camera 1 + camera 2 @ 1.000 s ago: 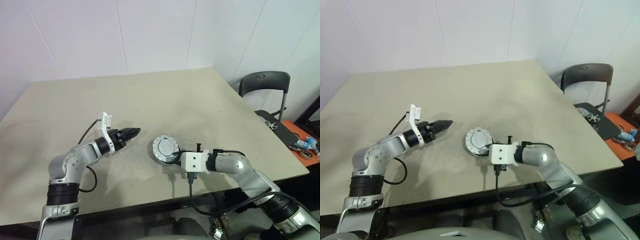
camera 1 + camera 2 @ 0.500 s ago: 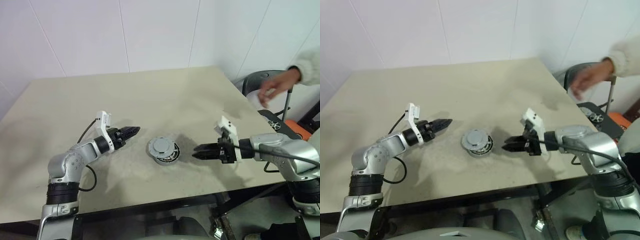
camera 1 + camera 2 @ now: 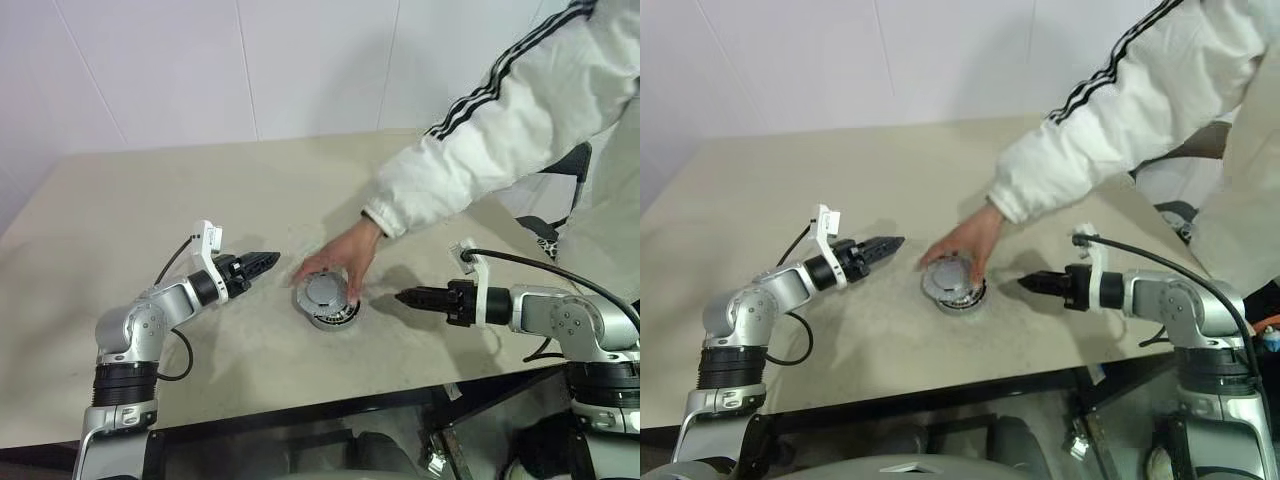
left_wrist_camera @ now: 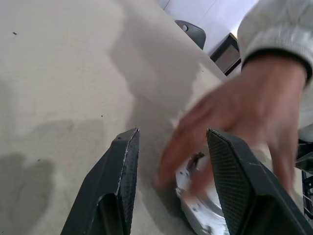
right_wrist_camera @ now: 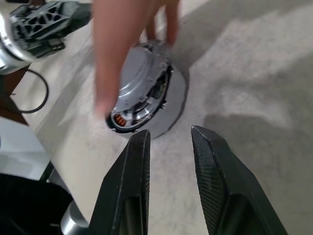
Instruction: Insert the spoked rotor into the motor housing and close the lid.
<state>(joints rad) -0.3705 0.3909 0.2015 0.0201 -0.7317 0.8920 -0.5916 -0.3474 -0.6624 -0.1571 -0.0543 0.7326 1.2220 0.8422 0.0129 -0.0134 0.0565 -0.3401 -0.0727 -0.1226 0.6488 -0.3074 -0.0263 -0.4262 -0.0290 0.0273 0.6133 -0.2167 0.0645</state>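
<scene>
The motor housing (image 3: 336,318) sits on the table between my two grippers, with the lid (image 3: 326,290) lying on top of it. Copper windings show in the gap under the lid (image 5: 139,83). A person's hand (image 3: 338,258) rests on the lid from the far side. The spoked rotor is partly hidden. My left gripper (image 3: 270,262) points at the housing from the left, a short way off, open and empty (image 4: 171,133). To the right of the housing my right gripper (image 3: 402,297) points back at it, also open and empty (image 5: 169,131).
The person's white sleeve with black stripes (image 3: 480,130) reaches over the table's right half, above my right arm. A dark chair (image 3: 578,160) stands past the table's right edge. The table's front edge (image 3: 300,405) runs close below both arms.
A person's arm has come in from the right and laid a hand on the lid. My right gripper has drawn back to the right of the housing and rolled. The left gripper has stayed put.
</scene>
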